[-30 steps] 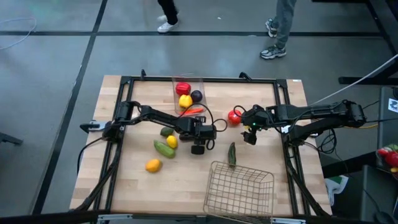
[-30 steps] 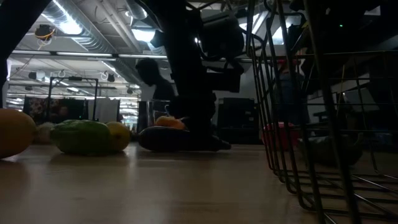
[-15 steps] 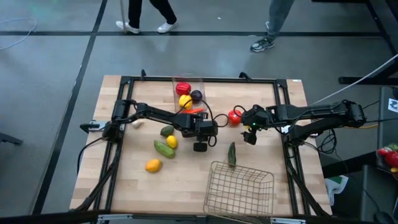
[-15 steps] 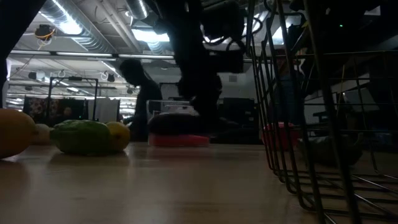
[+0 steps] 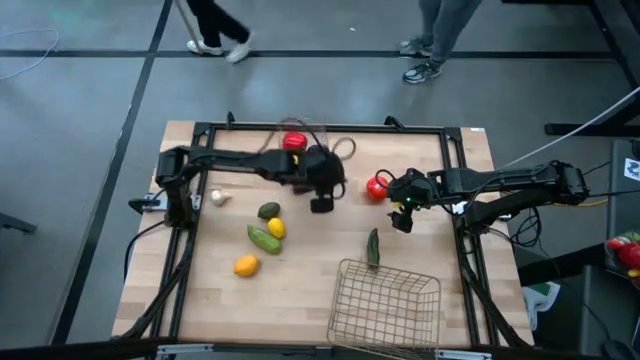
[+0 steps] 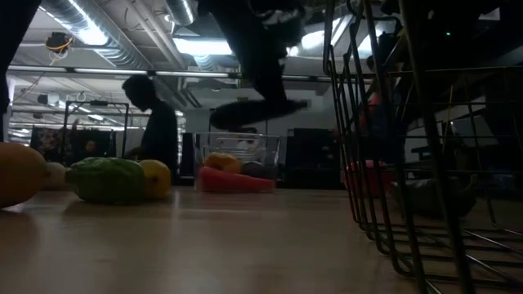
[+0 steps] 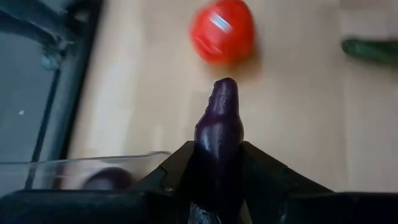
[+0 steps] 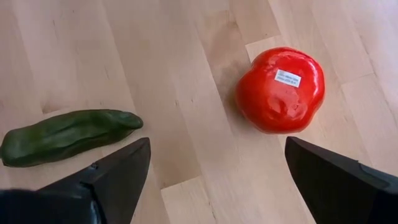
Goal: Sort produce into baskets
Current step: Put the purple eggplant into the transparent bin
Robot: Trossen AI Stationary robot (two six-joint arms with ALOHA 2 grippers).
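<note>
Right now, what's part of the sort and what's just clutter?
Job: purple eggplant in left tool; red tomato; green cucumber; clear bin; wire basket; right tool open.
Not job: people's feet beyond table.

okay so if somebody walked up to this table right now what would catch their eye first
Probably the left gripper, lifted beside the clear bin at the table's far edge and shut on a dark purple eggplant that pokes out past its fingers. Next, the bright red tomato with a small sticker, lying on the wood just ahead of the open right gripper, with a green cucumber beside it.
</note>
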